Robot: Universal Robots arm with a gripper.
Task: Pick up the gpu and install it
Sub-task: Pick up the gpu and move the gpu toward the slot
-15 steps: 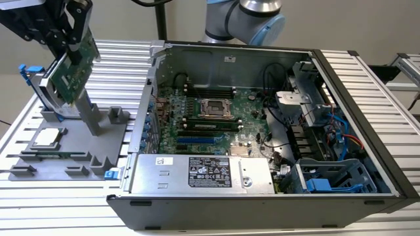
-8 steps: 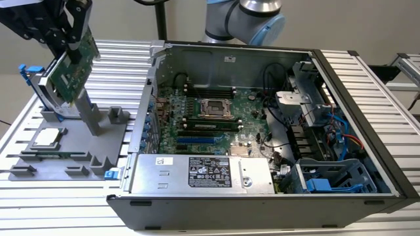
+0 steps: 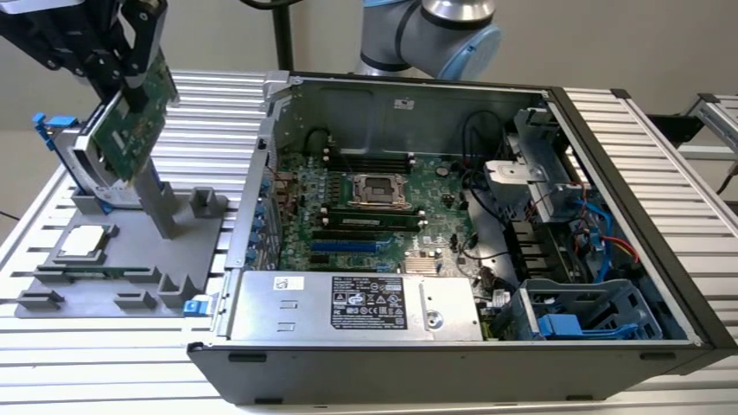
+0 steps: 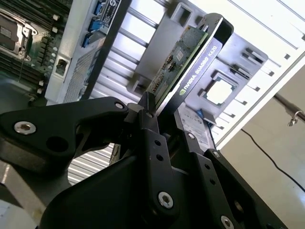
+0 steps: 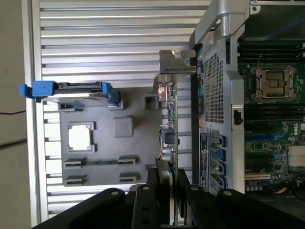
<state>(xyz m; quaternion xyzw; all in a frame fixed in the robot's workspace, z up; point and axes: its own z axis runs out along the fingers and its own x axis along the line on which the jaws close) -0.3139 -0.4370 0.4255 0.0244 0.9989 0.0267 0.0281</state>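
The gpu [image 3: 136, 121] hangs tilted in the air over the grey holder tray [image 3: 127, 259] at the exterior view's left, green board facing the camera. My gripper [image 3: 113, 65] is shut on its upper end. In the first wrist view the gpu [image 5: 169, 124] is edge-on, silver bracket [image 5: 174, 62] at its far end, between the tray [image 5: 124, 160] and the case wall [image 5: 214, 95], with my gripper [image 5: 167, 188] clamped on it. The second wrist view has the black fingers [image 4: 151, 131] pinching the gpu [image 4: 190, 67]. The open computer case [image 3: 623, 173] with its motherboard [image 3: 369, 203] lies at the exterior view's right of the tray.
A silver hard drive in a blue frame [image 5: 71, 89] stands in the tray, and a square CPU chip [image 3: 86, 242] lies flat in it. Inside the case are a power supply [image 3: 358, 303], a blue drive cage [image 3: 576, 316], cables and blue slots [image 3: 346, 245]. The ribbed metal table [image 3: 207, 95] surrounds everything.
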